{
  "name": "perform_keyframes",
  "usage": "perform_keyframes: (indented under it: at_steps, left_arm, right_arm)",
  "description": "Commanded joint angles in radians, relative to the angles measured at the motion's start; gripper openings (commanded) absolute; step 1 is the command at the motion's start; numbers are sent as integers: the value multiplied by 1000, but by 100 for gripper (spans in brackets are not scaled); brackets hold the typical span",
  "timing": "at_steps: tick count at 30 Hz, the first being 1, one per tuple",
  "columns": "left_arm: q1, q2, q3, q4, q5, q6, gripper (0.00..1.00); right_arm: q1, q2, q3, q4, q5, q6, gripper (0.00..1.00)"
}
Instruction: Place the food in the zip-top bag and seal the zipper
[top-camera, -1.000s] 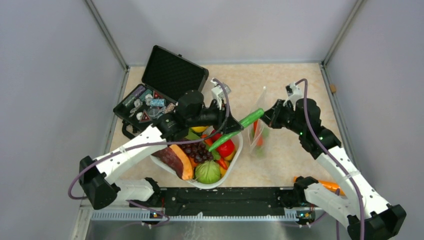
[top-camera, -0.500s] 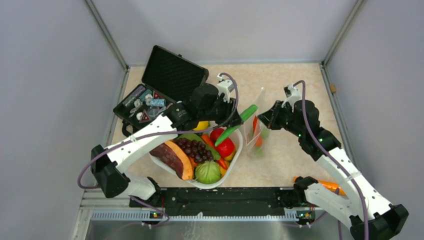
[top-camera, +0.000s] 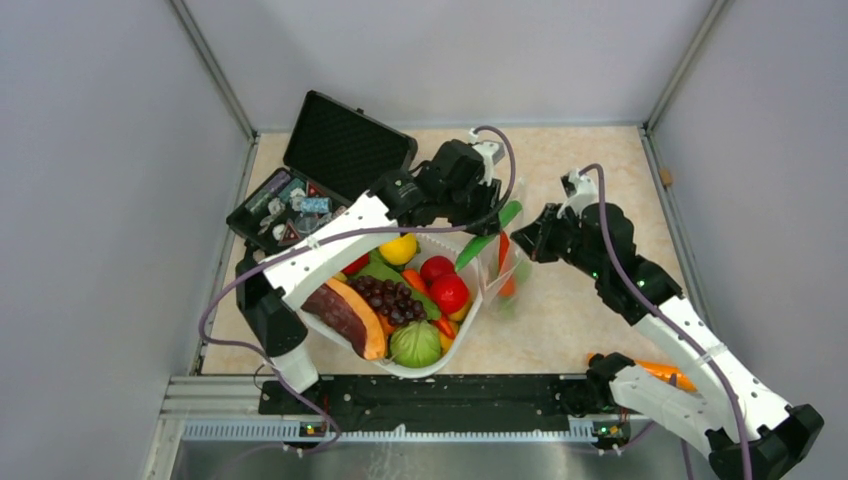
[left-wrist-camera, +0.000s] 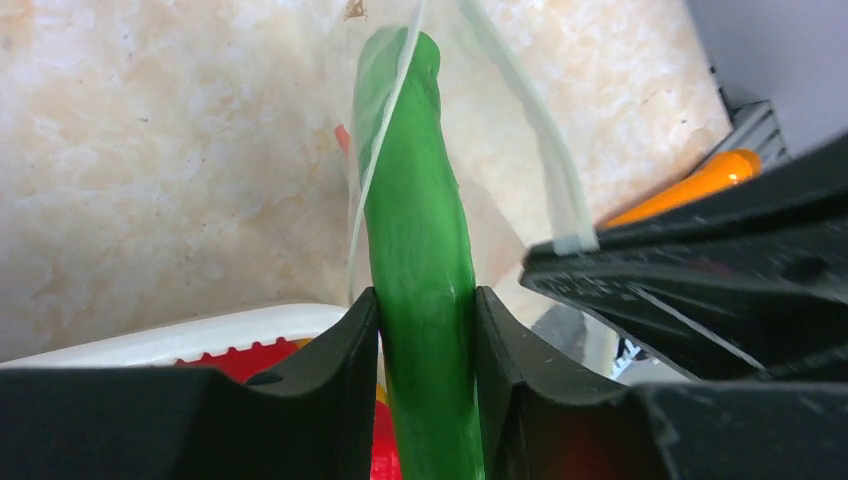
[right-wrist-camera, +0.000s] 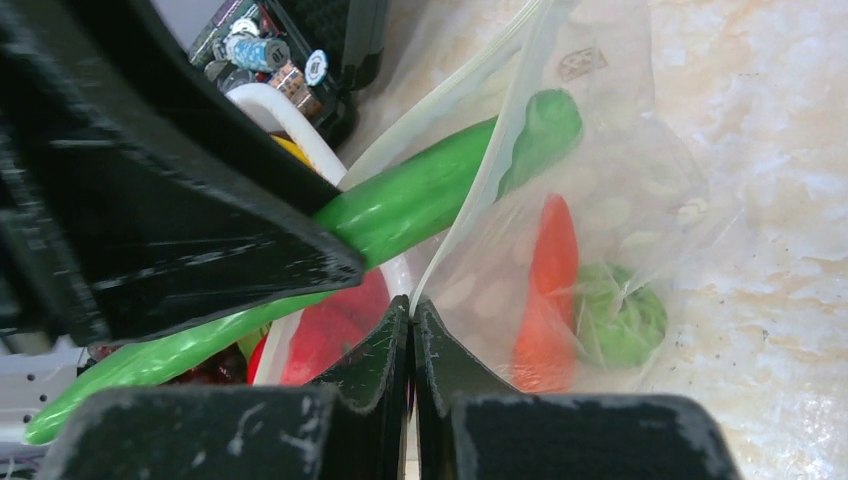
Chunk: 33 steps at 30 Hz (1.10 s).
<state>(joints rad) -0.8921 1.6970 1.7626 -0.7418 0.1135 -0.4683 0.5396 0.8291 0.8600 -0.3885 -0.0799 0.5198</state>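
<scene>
My left gripper is shut on the long green pod, one piece of the food. The pod's tip pokes into the open mouth of the zip-top bag. The bag stands just right of the basket. My right gripper is shut on the bag's near mouth edge, holding it up. The zipper is a pale strip along the mouth, standing apart. An orange-red piece and a small green piece lie inside the bag.
The white basket holds red tomatoes, a lemon, a papaya slice, dark grapes and a round green piece. An open black case sits far left. An orange carrot lies near the right arm's base.
My left arm has swung right and away from me, turning the green pod with its tip still at the bag's mouth. The right gripper kept its hold on the bag, shifting slightly.
</scene>
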Motion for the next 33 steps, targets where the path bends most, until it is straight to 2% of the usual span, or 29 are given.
perform_keyframes:
  at_steps: [1,7,14,21,26,28,33]
  left_arm:
    - [-4,69,100,-113,-57,23,15]
    - [-4,107,140,-97,-99,24,20]
    - [3,180,249,-121,-81,37,27]
    - [4,168,208,-67,-63,24,69]
    - [5,62,121,5,-87,33,82]
    - [7,-1,68,56,-79,37,84]
    - [9,-230,-173,277,-84,40,93]
  right_arm:
    - [20,-9,59,39,5,-3,0]
    - [25,-5,57,47,3,-9,0]
    - [27,1,53,58,-8,-8,0]
    - [27,-12,31,58,70,34,0]
    - [26,14,17,60,88,67,0]
    - [25,27,26,38,147,69,0]
    - [-3,23,68,23,256,50,0]
